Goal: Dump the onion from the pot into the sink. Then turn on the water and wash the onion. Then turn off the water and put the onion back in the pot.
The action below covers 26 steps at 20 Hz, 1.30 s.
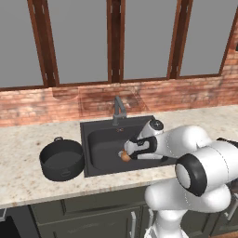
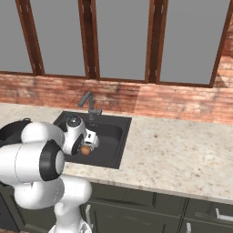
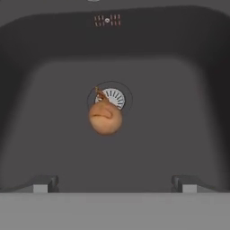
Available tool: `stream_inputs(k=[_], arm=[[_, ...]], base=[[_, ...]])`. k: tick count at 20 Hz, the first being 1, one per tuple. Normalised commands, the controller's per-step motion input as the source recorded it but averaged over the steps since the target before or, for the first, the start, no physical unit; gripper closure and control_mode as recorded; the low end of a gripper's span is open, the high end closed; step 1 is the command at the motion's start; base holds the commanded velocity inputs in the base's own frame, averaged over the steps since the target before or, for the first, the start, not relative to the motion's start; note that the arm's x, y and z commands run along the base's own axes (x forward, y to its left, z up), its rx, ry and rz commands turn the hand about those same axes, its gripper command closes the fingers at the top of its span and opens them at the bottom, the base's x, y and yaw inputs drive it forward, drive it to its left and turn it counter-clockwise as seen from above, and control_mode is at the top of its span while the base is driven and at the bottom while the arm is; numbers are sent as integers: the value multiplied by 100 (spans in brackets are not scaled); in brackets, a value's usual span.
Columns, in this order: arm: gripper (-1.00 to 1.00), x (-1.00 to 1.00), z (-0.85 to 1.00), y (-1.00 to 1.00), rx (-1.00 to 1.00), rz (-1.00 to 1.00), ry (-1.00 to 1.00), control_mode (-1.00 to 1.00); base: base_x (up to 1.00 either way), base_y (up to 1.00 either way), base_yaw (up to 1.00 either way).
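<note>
Onion point(image 3: 106, 117) lying in sink point(image 3: 54, 134) at drain point(image 3: 115, 97), dumped; pot point(image 1: 61, 159) upright on bench point(image 1: 28, 139) left of basin; pincer point(image 3: 115, 183) spread wide above, holding nothing; wash stage uncertain, return to pot outstanding.

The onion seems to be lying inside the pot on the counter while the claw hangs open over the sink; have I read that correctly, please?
Not quite. The onion lies in the sink, beside the drain, as the hand view shows. The pot on the counter holds nothing in the left base view. The claw does hang open over the sink.
</note>
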Motion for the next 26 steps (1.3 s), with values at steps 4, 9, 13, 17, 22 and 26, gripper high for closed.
stream_inputs(k=[4,9,13,17,22,26], arm=[[-100,33,-29,5,0,0,1,-100],[-100,28,-25,5,0,0,1,-100],[-100,20,-24,5,0,0,0,-100],[-100,18,-24,5,0,0,0,-100],[-100,15,-19,5,0,0,0,-100],[-100,5,-24,1,0,0,0,-100]], base=[[0,0,0],[0,0,0],[0,0,0],[0,0,0],[0,0,0],[0,0,0]])
